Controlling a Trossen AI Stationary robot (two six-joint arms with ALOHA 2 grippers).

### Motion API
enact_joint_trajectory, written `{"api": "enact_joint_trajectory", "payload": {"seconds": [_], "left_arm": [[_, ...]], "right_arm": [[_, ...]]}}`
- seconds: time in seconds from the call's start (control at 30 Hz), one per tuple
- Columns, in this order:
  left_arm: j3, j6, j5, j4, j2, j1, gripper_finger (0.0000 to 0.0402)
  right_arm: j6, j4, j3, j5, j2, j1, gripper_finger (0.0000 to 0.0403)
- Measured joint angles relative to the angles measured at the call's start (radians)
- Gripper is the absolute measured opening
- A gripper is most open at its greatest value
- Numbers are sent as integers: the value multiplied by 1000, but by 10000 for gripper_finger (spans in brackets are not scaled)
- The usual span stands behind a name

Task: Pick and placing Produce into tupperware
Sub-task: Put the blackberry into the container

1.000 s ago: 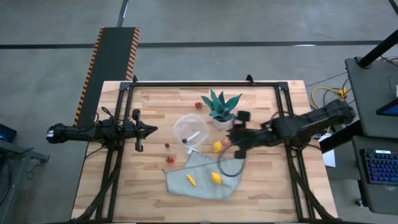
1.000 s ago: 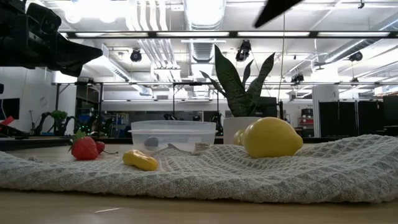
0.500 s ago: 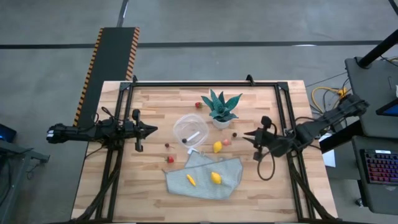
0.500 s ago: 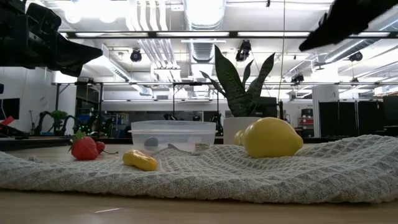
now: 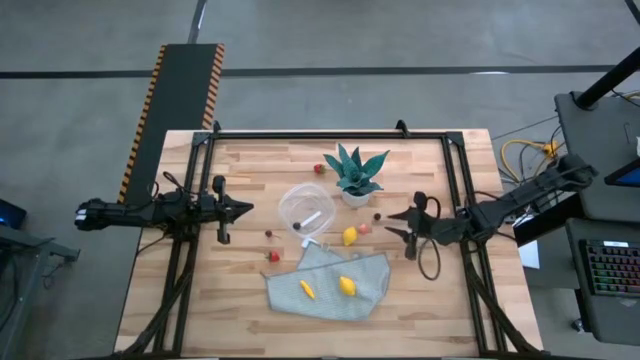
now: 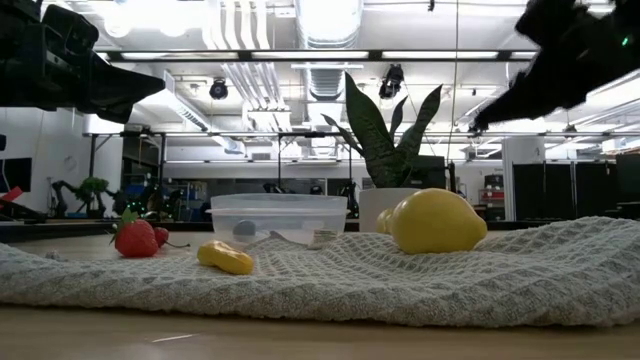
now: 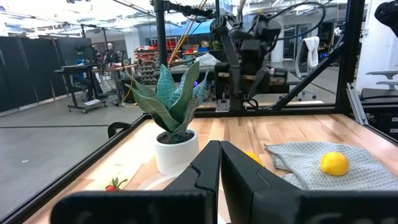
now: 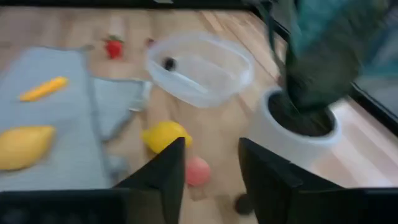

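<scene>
Since a second ago the right claw (image 5: 400,228) has drawn back from beside the potted plant toward the table's (image 5: 250,170) right side and now hangs empty, its fingers parted. The left claw (image 5: 247,207) waits at the left edge, pinched shut. The clear tupperware (image 5: 306,209) sits mid-table beside the potted plant (image 5: 355,172), a dark piece inside. A lemon and a small yellow piece lie on the cloth, another lemon (image 5: 349,236) and a pink piece (image 8: 196,170) just off it. The right wrist view is blurred.
</scene>
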Motion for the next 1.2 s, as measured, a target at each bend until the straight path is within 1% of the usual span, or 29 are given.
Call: {"api": "enact_joint_trajectory", "payload": {"seconds": [0.17, 0.3, 0.43, 0.57, 0.67, 0.8, 1.07, 1.2], "left_arm": [[0, 0, 0, 0, 0, -1, 0], [0, 0, 0, 0, 0, -1, 0], [0, 0, 0, 0, 0, -1, 0], [0, 0, 0, 0, 0, -1, 0], [0, 0, 0, 0, 0, 0, 0], [0, 1, 0, 0, 0, 0, 0], [0, 1, 0, 0, 0, 0, 0], [0, 1, 0, 0, 0, 0, 0]], "right_arm": [[73, 0, -45, 0, 24, -76, 206], [134, 0, -80, 0, 57, -128, 223], [167, 13, -104, -1, 105, -163, 226], [164, 98, -117, -27, 162, -176, 226], [168, 131, -120, -53, 218, -180, 226], [202, 148, -120, -57, 310, -180, 226], [208, 254, -94, -56, 484, -180, 226], [208, 263, -67, -52, 559, -192, 226]]}}
